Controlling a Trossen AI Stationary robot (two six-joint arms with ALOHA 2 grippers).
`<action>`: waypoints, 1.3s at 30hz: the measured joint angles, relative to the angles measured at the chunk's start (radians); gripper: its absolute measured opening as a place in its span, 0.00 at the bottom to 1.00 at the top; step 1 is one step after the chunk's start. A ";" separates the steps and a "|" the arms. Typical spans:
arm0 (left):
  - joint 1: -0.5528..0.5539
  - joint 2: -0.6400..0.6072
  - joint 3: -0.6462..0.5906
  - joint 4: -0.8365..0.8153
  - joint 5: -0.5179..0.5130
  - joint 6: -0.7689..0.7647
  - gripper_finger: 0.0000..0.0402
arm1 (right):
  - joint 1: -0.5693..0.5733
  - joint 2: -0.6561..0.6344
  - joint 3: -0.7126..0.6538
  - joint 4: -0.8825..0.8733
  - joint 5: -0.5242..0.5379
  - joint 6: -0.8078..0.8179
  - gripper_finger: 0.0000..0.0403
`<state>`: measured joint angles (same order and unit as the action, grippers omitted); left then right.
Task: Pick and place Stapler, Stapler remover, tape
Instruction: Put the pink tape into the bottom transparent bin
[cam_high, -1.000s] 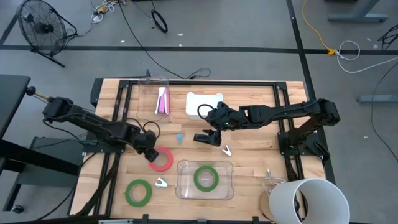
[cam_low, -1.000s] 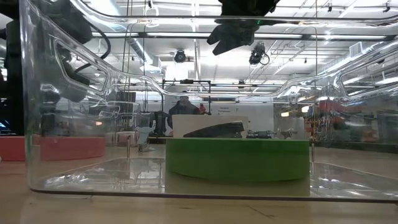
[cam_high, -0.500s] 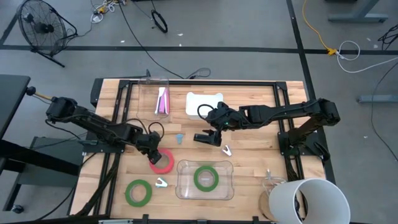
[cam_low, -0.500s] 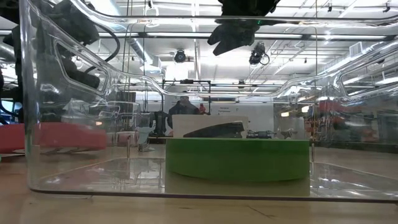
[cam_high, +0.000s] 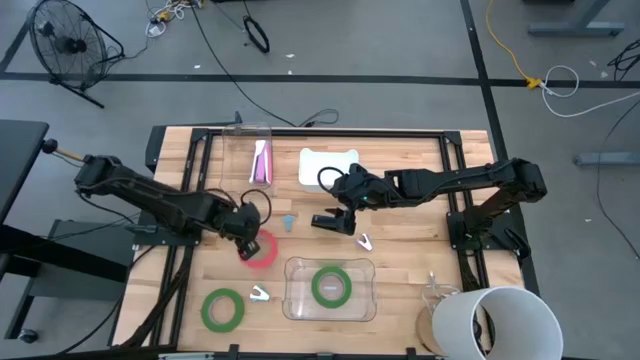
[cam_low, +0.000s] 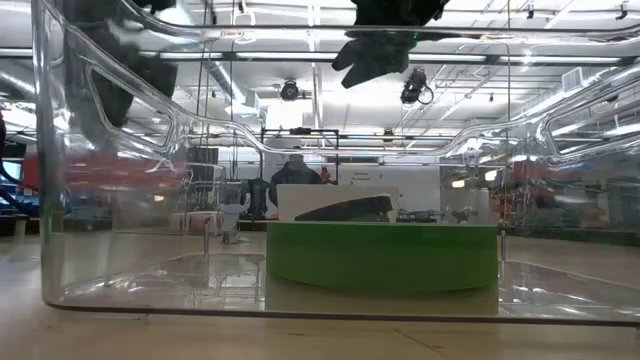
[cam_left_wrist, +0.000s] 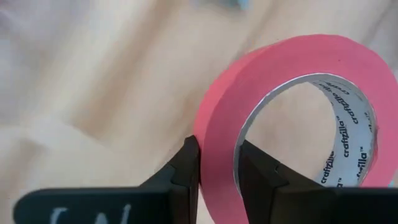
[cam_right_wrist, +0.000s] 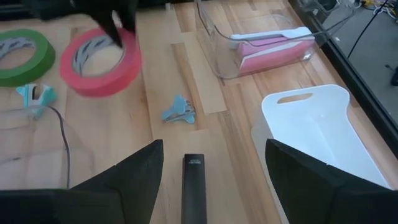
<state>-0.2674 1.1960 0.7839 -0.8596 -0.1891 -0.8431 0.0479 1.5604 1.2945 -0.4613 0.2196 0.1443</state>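
Left gripper (cam_left_wrist: 216, 163) pinches the red tape roll's (cam_left_wrist: 292, 118) wall, likely light and stiff, beside the clear bin (cam_high: 330, 312); right gripper (cam_right_wrist: 193, 180) hangs part open.

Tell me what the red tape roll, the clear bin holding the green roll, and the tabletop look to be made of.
Red tape roll: matte, paper-like tape wound on a printed core; looks like masking tape. Left hand pinches its wall.
Clear bin: glossy see-through plastic, showing the green roll inside.
Tabletop: pale wooden planks with visible grain.
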 joint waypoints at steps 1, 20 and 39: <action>-0.008 0.000 0.056 -0.072 -0.057 0.008 0.21 | 0.000 0.000 0.000 0.005 0.000 0.004 0.69; -0.110 0.002 0.419 0.014 -1.060 0.555 0.21 | 0.000 0.000 0.000 0.449 -0.001 -0.006 0.69; -0.105 0.018 0.418 0.223 -1.087 0.726 0.21 | -0.015 0.089 0.000 0.740 0.005 -0.067 0.69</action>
<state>-0.3719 1.2135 1.2015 -0.6371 -1.2757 -0.1170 0.0332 1.6495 1.2945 0.2791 0.2241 0.0775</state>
